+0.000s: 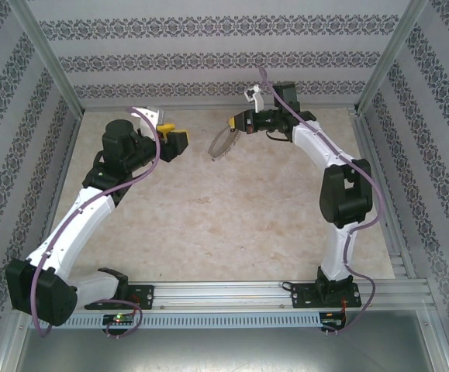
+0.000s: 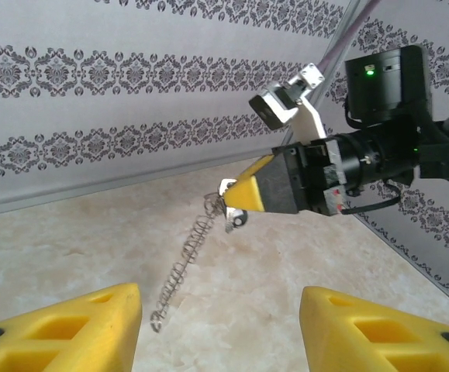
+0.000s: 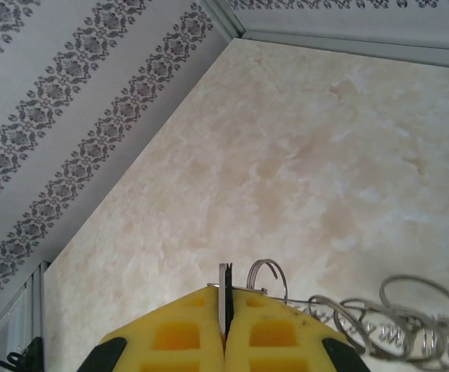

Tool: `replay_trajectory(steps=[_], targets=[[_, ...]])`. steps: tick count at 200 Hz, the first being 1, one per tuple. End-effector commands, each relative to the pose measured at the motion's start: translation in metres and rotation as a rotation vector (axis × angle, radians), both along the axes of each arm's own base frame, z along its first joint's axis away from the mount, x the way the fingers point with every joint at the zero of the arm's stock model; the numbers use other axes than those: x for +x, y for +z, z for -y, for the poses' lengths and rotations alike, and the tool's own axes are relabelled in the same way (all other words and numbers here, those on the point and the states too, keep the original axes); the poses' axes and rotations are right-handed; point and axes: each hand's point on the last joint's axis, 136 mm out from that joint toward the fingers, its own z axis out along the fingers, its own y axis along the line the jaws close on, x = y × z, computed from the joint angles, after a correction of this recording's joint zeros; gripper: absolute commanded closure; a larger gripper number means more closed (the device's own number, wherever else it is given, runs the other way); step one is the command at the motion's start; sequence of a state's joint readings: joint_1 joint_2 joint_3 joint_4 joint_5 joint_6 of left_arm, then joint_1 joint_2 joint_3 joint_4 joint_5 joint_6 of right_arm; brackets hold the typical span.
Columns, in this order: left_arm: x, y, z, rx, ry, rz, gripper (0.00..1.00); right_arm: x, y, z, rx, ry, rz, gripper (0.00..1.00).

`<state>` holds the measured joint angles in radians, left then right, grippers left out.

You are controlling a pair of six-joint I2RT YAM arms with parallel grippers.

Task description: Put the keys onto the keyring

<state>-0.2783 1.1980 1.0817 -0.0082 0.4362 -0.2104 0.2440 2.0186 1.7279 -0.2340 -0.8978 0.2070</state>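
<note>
Hanging keyring (image 1: 222, 145): pinched at its upper end, sloping down toward the tabletop (image 1: 232, 225), far centre; contact below cannot be told.
Right gripper (image 1: 234, 124): clamped tight on keyring.
Left gripper (image 1: 184, 141): fingers parted, nothing between, facing keyring, apart from it.
Keys (image 2: 239, 220): tiny dark piece just under right fingertips, beside keyring's top; whether gripped cannot be told.

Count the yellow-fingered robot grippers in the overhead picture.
2. The left yellow-fingered gripper is left of centre, open and empty. The right gripper is toward the far wall, shut on the large thin silvery metal loop. No others seem hidden.
</note>
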Motion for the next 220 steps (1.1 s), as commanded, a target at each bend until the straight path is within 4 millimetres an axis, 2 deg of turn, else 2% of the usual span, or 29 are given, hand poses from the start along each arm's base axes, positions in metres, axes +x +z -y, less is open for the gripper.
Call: replay_trajectory(steps=[1,23,54,113,149,192,220], targets=[[0.009,0.001,-0.005,-0.016,0.024,0.004,0.43,0.014,0.008,-0.003,0.035,0.005,0.025,1.0],[0.012,-0.001,-0.003,-0.022,0.016,-0.005,0.43,0.013,-0.016,-0.009,0.032,0.016,-0.016,1.0],[0.016,-0.005,0.0,-0.043,0.009,-0.021,0.43,-0.005,-0.053,-0.014,0.018,0.022,-0.085,1.0],[0.019,-0.011,0.008,-0.083,-0.023,-0.043,0.42,-0.039,-0.086,0.005,-0.011,-0.014,-0.154,1.0],[0.019,-0.015,0.009,-0.1,-0.028,-0.06,0.42,-0.057,-0.104,0.006,-0.023,-0.012,-0.218,1.0],[0.026,-0.039,0.016,-0.154,-0.042,-0.152,0.37,-0.083,-0.13,-0.003,-0.064,0.006,-0.308,1.0],[0.033,-0.061,0.02,-0.201,-0.034,-0.226,0.27,-0.097,-0.149,-0.005,-0.09,0.009,-0.371,1.0]])
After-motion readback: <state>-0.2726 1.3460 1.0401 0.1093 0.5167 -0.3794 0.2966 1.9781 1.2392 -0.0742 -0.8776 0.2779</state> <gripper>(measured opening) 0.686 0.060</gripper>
